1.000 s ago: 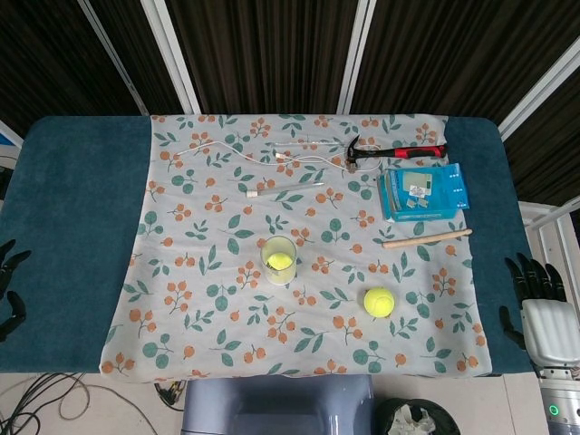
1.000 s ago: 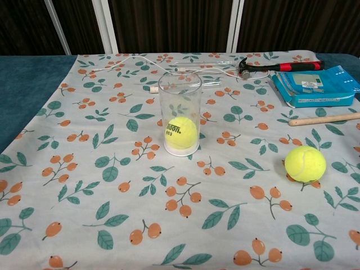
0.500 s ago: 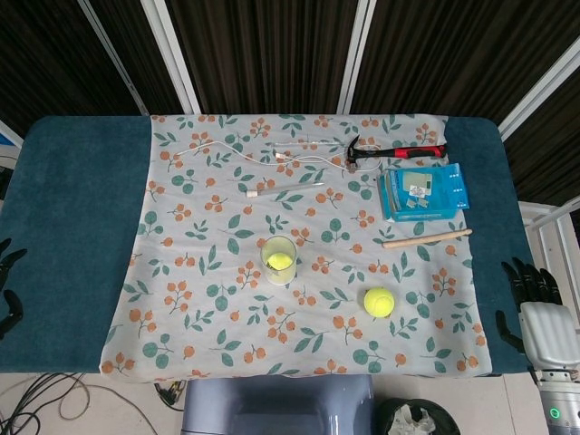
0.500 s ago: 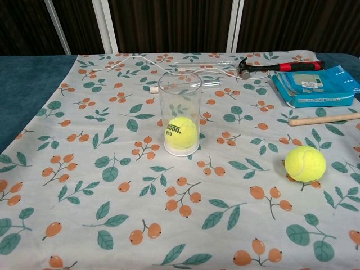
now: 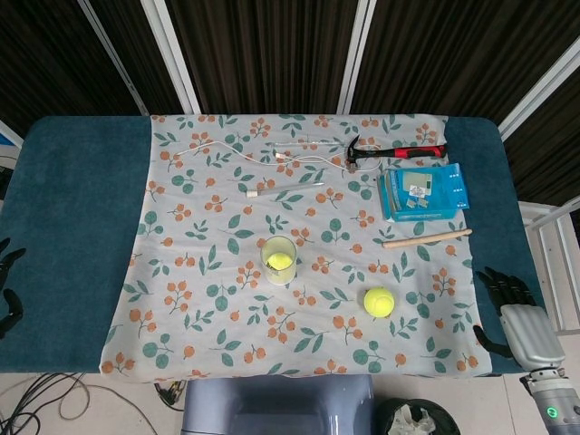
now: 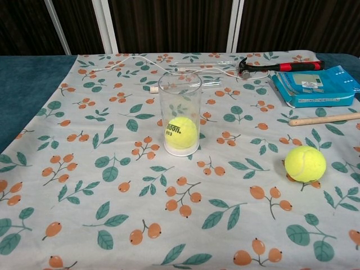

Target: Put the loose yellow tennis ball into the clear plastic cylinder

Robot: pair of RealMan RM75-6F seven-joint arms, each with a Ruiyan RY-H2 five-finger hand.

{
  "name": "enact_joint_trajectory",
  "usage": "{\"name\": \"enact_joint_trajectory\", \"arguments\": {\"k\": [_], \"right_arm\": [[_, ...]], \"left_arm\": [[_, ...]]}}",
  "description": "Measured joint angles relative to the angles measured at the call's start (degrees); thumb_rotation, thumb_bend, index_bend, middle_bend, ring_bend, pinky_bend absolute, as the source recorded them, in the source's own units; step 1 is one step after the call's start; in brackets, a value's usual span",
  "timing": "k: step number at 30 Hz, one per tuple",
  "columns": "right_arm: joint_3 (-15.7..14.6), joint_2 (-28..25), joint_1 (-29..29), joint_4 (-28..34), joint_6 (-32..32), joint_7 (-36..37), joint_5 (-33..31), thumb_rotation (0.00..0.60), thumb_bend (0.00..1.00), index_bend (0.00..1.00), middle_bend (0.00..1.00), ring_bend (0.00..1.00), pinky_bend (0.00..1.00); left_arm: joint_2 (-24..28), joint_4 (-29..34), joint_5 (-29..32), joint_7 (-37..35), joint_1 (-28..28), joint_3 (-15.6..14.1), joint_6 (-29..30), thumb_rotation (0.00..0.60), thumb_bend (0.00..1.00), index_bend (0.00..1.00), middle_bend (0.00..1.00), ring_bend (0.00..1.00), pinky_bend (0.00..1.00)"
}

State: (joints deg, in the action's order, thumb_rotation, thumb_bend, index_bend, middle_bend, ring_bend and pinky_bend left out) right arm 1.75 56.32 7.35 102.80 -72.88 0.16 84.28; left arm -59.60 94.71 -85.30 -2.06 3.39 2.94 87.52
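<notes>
Since a second ago, right hand (image 5: 513,314) has edged inward to the floral cloth (image 5: 208,272), fingers spread, empty. Left hand (image 5: 7,288) is barely visible, state unclear. Dark slatted wall (image 5: 263,45) behind.

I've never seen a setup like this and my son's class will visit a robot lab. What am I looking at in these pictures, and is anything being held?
Both pictures come from the robot's own cameras: the head view looks down on the whole table, the chest view looks across it from low down. The dark shapes at the table's sides are its two hands, left hand and right hand, fingers apart, holding nothing. On the flowered cloth stand a clear cylinder with one ball already inside, and a loose ball to its right. Further back lie a hammer, a blue packet, a wooden stick and white cables.
</notes>
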Motion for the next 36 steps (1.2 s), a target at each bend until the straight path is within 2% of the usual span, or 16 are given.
{"name": "enact_joint_trajectory", "arguments": {"k": [5, 11, 19, 26, 29, 33, 36], "right_arm": [[0.98, -0.22, 4.91, 1.99, 7.08, -1.08, -1.41, 0.600, 0.34, 0.00, 0.00, 0.00, 0.00], [2.94, 4.16, 11.22, 1.96, 14.40, -3.55, -4.95, 0.600, 0.34, 0.00, 0.00, 0.00, 0.00], [4.93, 10.12, 16.48, -0.57, 20.61, -6.23, -10.58, 0.600, 0.35, 0.00, 0.00, 0.00, 0.00], [4.20, 11.53, 19.18, -0.52, 24.25, -11.67, -15.11, 0.600, 0.34, 0.00, 0.00, 0.00, 0.00], [3.34, 12.10, 19.91, -0.02, 24.73, -13.66, -16.96, 0.600, 0.34, 0.02, 0.03, 0.02, 0.05], [2.71, 13.66, 20.18, -0.12, 23.88, -14.43, -16.95, 0.600, 0.35, 0.14, 0.12, 0.13, 0.19], [2.55, 15.69, 19.92, -1.16, 21.84, -14.05, -15.50, 0.600, 0.34, 0.19, 0.16, 0.18, 0.28]], "left_arm": [[-0.18, 0.21, 0.31, 0.72, 0.09, 0.03, -0.20, 0.600, 0.79, 0.15, 0.02, 0.00, 0.05], [-0.09, 0.19, 0.85, 0.69, -0.19, 0.30, 0.16, 0.600, 0.79, 0.15, 0.02, 0.00, 0.05], [-0.06, 0.01, 1.33, 0.44, -0.12, 0.46, -0.22, 0.600, 0.79, 0.15, 0.02, 0.00, 0.05], [-0.03, -0.23, 1.95, 0.22, -0.12, 0.72, -0.46, 0.600, 0.79, 0.15, 0.02, 0.00, 0.05], [-0.04, -0.20, 1.96, 0.28, -0.15, 0.72, -0.47, 0.600, 0.79, 0.15, 0.02, 0.00, 0.05], [-0.12, -0.25, 2.13, 0.21, -0.26, 0.89, -0.21, 0.600, 0.79, 0.15, 0.02, 0.00, 0.05], [-0.24, -0.31, 2.35, 0.29, -0.31, 0.99, -0.20, 0.600, 0.79, 0.15, 0.02, 0.00, 0.05]]}}
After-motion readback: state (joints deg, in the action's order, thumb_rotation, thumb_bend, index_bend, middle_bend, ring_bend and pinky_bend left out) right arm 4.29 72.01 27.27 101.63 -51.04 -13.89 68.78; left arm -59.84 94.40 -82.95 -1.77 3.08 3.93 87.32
